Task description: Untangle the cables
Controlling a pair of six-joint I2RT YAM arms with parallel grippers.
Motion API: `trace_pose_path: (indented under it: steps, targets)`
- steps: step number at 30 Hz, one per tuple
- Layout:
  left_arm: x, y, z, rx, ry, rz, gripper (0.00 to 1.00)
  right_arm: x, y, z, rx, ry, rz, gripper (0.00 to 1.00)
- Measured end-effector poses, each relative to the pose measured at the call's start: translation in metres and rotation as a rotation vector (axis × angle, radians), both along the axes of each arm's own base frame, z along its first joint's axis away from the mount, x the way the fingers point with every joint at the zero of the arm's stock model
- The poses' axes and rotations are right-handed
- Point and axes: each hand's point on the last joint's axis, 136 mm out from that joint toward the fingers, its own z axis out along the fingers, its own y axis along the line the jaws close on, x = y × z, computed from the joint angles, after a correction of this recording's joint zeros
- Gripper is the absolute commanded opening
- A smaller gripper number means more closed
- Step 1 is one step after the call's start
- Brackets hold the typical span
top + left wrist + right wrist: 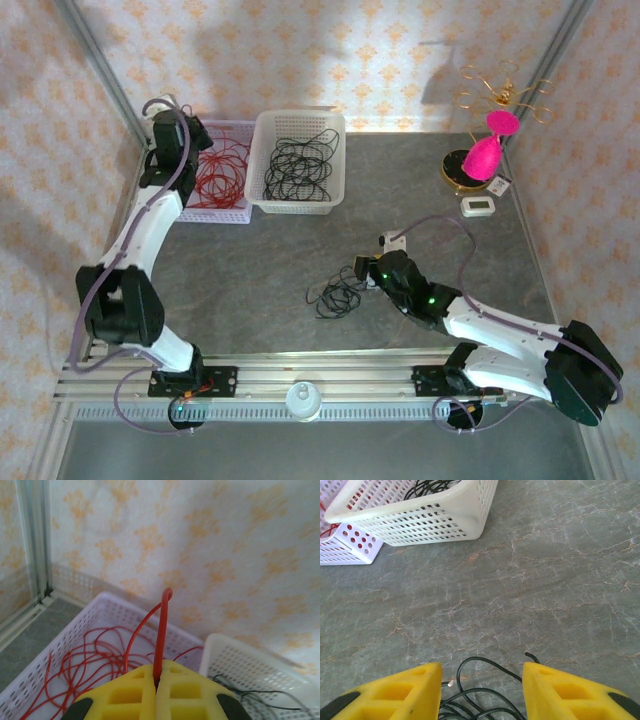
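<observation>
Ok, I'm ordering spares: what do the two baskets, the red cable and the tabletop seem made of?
White basket: moulded plastic by the look, slightly glossy, regular slots.
Lilac basket: likely the same, perforated.
Red cable: smooth, bendy jacket, probably plastic or rubber.
Tabletop: matte grey with pale stone-like veins; possibly a printed laminate.

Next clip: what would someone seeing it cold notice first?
First, the left hand at the far left, shut on a red cable that stands up above the lilac basket of red coils. Next, the right hand, open at the edge of a loose black cable tangle on the grey table, with a white basket of black coils farther back.
</observation>
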Motion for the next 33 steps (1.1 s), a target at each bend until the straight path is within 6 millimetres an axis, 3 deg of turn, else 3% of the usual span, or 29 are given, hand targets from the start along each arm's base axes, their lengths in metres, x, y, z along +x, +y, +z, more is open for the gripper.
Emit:
trace_pose_path:
  steps: [6, 14, 17, 22, 24, 29, 33]
  targets:
    - [0.026, 0.014, -0.064, 0.005, 0.117, 0.047, 0.0, -0.001, 0.0, -0.008, -0.023, 0.023, 0.002, 0.47]
    - [0.045, 0.027, -0.12, 0.007, 0.211, 0.08, 0.01, -0.002, 0.001, -0.015, -0.05, 0.057, 0.01, 0.47]
    - [0.047, 0.031, -0.131, 0.014, 0.229, 0.088, 0.24, -0.002, 0.001, -0.015, -0.05, 0.057, 0.01, 0.48]
    - [0.05, 0.034, -0.153, 0.038, 0.275, 0.09, 0.45, -0.001, 0.002, -0.017, -0.06, 0.067, 0.011, 0.47]
    - [0.05, 0.034, -0.16, 0.041, 0.289, 0.087, 0.52, 0.0, 0.004, -0.016, -0.066, 0.073, 0.011, 0.48]
    - [0.048, 0.033, -0.156, 0.04, 0.284, 0.085, 0.59, 0.005, 0.005, -0.004, -0.087, 0.087, -0.003, 0.48]
    - [0.021, 0.03, -0.136, 0.04, 0.277, 0.077, 0.62, 0.009, 0.008, 0.017, -0.103, 0.117, -0.023, 0.48]
